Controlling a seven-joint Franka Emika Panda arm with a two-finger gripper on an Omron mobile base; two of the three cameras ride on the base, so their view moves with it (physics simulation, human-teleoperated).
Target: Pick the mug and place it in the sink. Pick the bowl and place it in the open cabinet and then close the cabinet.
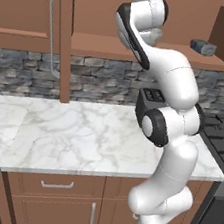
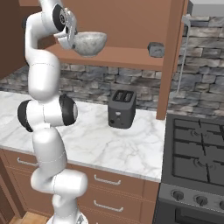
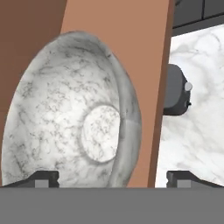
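The bowl point(image 2: 89, 43) is seen upright on the inner shelf point(image 2: 118, 57) of the open cabinet point(image 1: 28, 6), near the left end of the shelf in the right base view. The gripper point(image 2: 70, 37) is held at the bowl's left rim in that view, the arm being raised up from the base and bent over to shelf height. In the hand view the bowl point(image 3: 74, 111) is seen from close by, its grey-white speckled hollow turned toward the camera, with the two fingertips point(image 3: 41, 178) spread wide at either side of the lower edge; one tip is set in front of the bowl's hollow and the other lies outside its rim, over the white marble counter. The jaws are parted widely, and it cannot be told whether the rim is touched by either tip.

A small dark-grey block point(image 2: 155, 49) is set on the same shelf, well apart from the bowl toward the right. A cabinet door point(image 2: 175, 57) is stood open at the right end of the shelf, with a long silver bar handle point(image 2: 183, 52) on it. Below the shelf, a dark toaster point(image 2: 122, 108) is placed on the white marble counter point(image 2: 109, 140) against the stone backsplash, and a black stove point(image 2: 197, 153) is seen just beside the counter's right end
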